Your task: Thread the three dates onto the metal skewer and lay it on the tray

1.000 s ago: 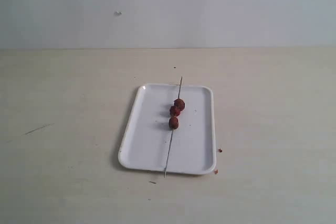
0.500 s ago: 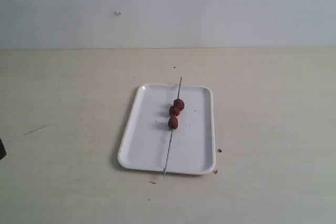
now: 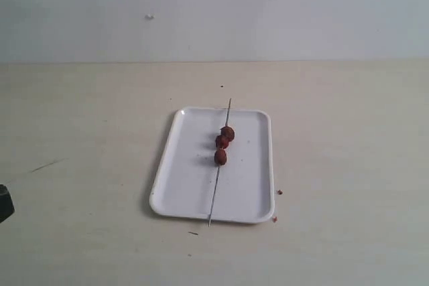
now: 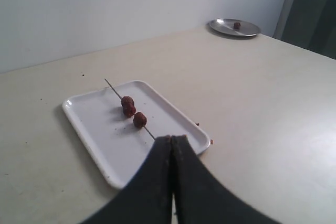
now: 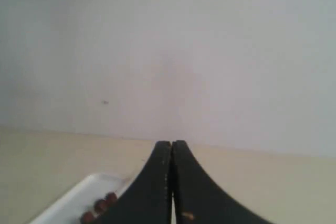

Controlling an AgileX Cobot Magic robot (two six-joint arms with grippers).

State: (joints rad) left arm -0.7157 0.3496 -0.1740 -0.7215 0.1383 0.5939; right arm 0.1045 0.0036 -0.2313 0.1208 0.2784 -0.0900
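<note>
Beige table [image 3: 80, 132] bears tray [image 3: 177, 189] holding skewer [image 3: 214, 189] with three dates [image 3: 222, 143]; left hand [image 4: 172, 139], right hand [image 5: 171, 144] closed empty.

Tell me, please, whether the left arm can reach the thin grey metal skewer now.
Probably yes: the skewer lies uncovered across the flat white tray, nothing between, though the arm's jaws are shut.

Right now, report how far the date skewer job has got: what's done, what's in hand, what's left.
Done: the three dates sit threaded on the metal skewer, which lies lengthwise on the tray, both tips poking past its rim. In hand: nothing; the left fingers and right fingers are shut and empty, clear of the tray. Left: nothing of the job that I can see.
</note>
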